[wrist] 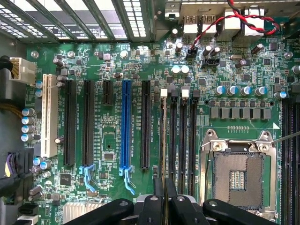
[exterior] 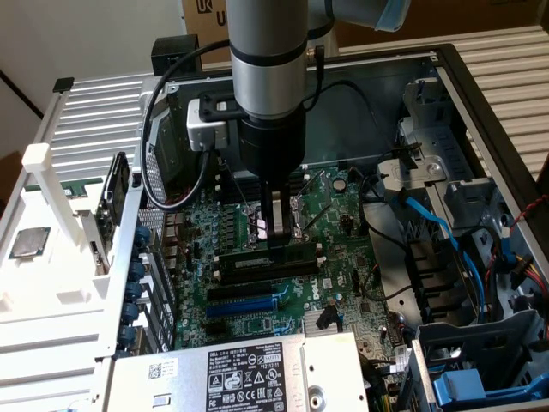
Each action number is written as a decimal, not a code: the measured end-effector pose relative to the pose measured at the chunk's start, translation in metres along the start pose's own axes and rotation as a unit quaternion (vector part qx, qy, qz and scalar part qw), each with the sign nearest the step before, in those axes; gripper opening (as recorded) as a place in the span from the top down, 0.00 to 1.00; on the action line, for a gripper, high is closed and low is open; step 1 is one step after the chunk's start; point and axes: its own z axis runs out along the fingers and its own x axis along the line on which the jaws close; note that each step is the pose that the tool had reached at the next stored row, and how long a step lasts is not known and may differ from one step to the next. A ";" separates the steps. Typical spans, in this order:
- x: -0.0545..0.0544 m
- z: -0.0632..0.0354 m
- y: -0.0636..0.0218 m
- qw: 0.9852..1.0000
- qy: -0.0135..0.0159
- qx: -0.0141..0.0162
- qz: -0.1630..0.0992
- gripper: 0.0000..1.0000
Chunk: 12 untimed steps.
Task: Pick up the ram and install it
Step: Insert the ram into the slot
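The ram stands on edge along the memory slot nearest the expansion slots, on the green motherboard inside the open computer case. My gripper comes straight down from above and is shut on the stick's top edge near its middle. In the wrist view the ram shows edge-on as a thin line running away from my gripper, with one black finger on each side. Three empty black memory slots lie right beside it. I cannot tell whether the stick is fully seated.
The open CPU socket sits beside the memory slots. A long blue expansion slot and black ones lie on the other side. The power supply is near the front, with drive cages and blue cables at the exterior view's right.
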 end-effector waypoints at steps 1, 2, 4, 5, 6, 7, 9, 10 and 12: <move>0.000 0.0000 0.0000 1.000 0.000 0.000 0.000 0.87; 0.000 0.0000 0.0000 1.000 0.000 0.000 0.000 0.87; 0.000 0.0000 0.0000 1.000 0.000 0.000 0.000 0.87; 0.000 0.0000 0.0000 1.000 0.000 0.000 0.000 0.87; 0.000 0.0000 0.0000 1.000 0.000 0.000 0.000 0.87; 0.000 0.0000 0.0000 1.000 0.000 0.000 0.000 0.87; 0.000 0.0007 0.0000 1.000 0.000 0.000 0.000 0.87; 0.000 0.0011 0.0000 1.000 0.000 0.000 0.000 0.87; 0.000 0.0024 -0.0001 1.000 0.000 0.000 0.000 0.87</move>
